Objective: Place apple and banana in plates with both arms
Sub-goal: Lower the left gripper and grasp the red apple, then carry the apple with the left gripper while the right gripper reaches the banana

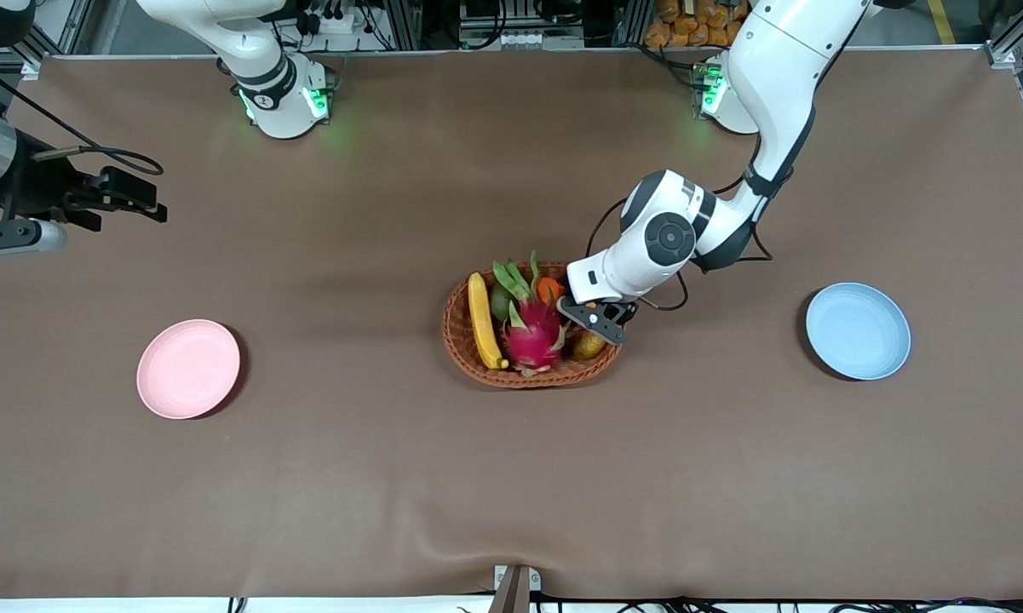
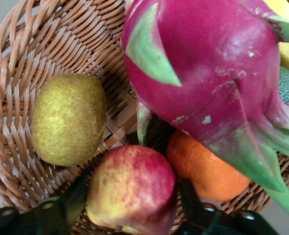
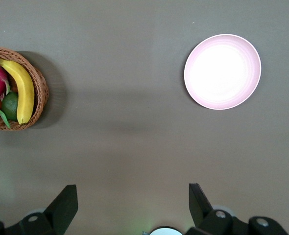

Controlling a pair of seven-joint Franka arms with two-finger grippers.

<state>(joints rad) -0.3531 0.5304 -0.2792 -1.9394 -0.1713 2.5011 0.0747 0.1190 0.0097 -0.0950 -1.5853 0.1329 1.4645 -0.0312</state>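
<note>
- While the left gripper reaches into the wicker basket, we see its fingers spread either side of the apple, not visibly clamped.
- We find the banana lying in the basket beside a dragon fruit.
- We see the right gripper waiting, fingers apart, above bare table near the pink plate; the blue plate sits toward the left arm's end.

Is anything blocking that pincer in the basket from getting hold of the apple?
Nothing visible. The left pincer already has a finger on each side of the apple, with no fruit in between. The kiwi, orange and dragon fruit crowd close beside it in the basket.
</note>
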